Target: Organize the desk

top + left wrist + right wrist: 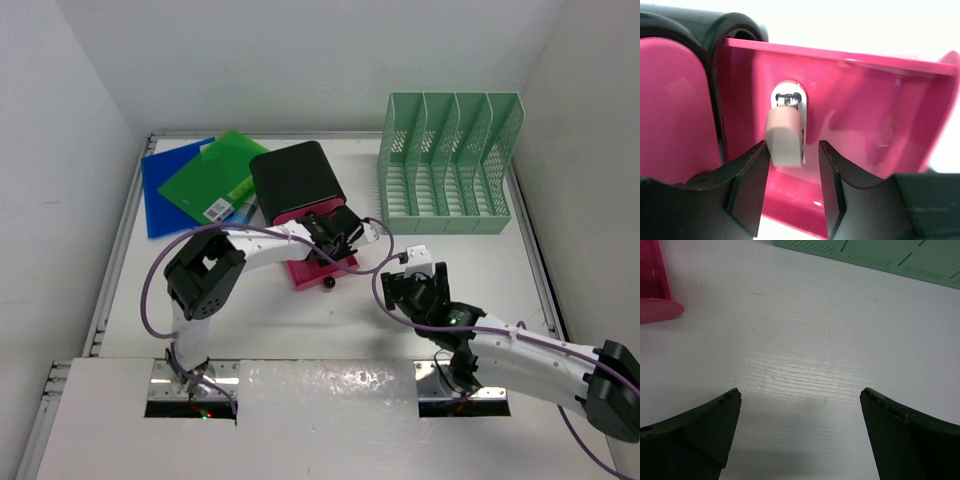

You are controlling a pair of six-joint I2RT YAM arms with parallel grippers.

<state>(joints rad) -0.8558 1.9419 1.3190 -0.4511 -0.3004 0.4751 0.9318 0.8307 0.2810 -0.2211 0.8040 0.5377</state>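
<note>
Top: white desk [480, 290] fills frame, silver rails [120, 255] along edges; black drawer box [297, 178] mid-back, pink drawer [318, 272] out; green rack [448, 165] far right; open surface front-right.
Left wrist: left gripper [792, 165] jaws parted, flanking beige block [785, 137] in drawer.
Right wrist: right gripper [800, 405] spread wide over open desktop.

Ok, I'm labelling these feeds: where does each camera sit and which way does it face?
Top external: above and behind the robot, looking down on the matte-white desk; left arm and right arm show.
Left wrist: on that wrist, facing into the open pink plastic drawer; left gripper frames it.
Right wrist: on that wrist, looking down at bare desk; right gripper spread wide.
Shared: all three show the drawer.
</note>
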